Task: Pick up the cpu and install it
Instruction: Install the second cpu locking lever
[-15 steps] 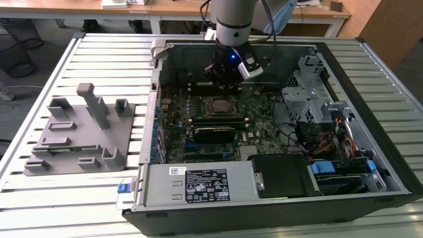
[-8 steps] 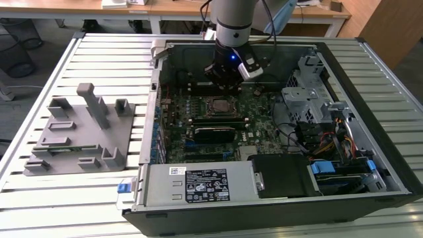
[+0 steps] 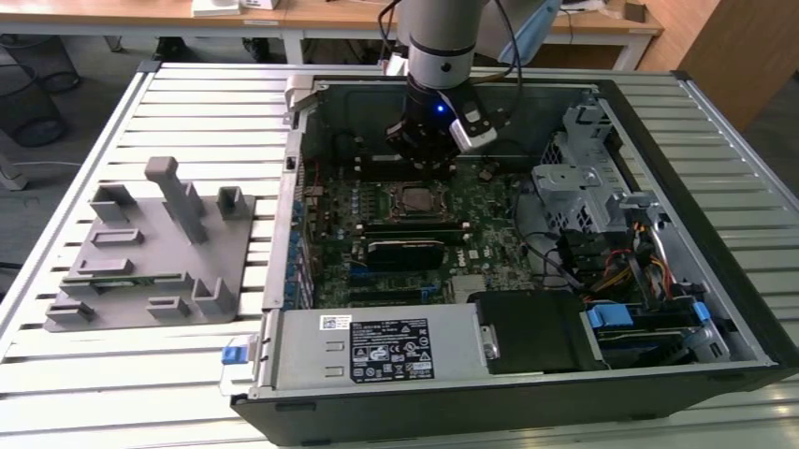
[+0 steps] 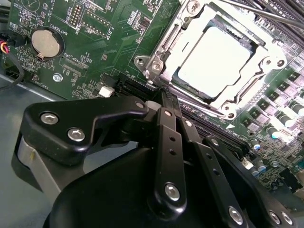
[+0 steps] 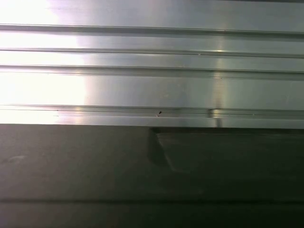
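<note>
Motherboard socket [image 4: 209, 61], silver cpu [image 4: 214, 56] seated.

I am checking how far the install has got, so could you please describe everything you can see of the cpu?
The cpu is a flat square chip with a pale, shiny metal top. It lies level in the motherboard socket, framed on all sides by the socket's silver bracket, which overlaps its edges. In the exterior view it sits mid-board inside the open computer case. The gripper is beside the socket and holds nothing; its fingers are closed together.
</note>
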{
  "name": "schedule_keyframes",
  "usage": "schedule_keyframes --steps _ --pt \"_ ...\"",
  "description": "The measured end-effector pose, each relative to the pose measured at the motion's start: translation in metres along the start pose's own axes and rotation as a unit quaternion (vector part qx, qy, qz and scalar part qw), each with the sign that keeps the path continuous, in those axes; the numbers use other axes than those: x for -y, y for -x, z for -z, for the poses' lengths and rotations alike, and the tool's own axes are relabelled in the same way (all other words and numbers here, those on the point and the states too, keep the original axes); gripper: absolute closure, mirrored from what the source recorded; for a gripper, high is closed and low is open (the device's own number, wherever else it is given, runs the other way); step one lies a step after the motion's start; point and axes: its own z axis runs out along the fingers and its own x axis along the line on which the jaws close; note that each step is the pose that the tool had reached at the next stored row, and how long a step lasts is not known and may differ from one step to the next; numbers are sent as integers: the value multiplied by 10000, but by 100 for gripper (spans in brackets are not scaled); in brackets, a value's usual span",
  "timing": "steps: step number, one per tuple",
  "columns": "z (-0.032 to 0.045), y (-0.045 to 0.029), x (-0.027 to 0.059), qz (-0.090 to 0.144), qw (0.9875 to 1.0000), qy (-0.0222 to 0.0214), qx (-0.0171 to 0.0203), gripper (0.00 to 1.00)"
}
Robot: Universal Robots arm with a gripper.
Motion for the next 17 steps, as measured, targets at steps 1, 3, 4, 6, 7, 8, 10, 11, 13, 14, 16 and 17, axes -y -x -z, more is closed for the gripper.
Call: schedule_keyframes --steps 1,3,4,6,7,8,10,11,13,14,16,17 --pt "0 0 0 0 10000 0 0 89" --pt "0 0 -1 0 10000 2 1 89" --pt "1 0 -1 0 10000 1 1 89" --pt "3 0 0 0 10000 0 0 89" --pt "4 0 -1 0 10000 1 1 89" --pt "5 0 -1 0 10000 1 0 89" --pt "6 0 0 0 10000 1 0 89" --pt "6 0 -1 0 10000 1 1 89" --pt "6 0 0 0 10000 1 0 89" --pt "7 0 0 0 10000 1 0 89" --pt "7 0 0 -1 10000 0 -2 89" --pt "7 0 0 -1 10000 -3 -4 89"
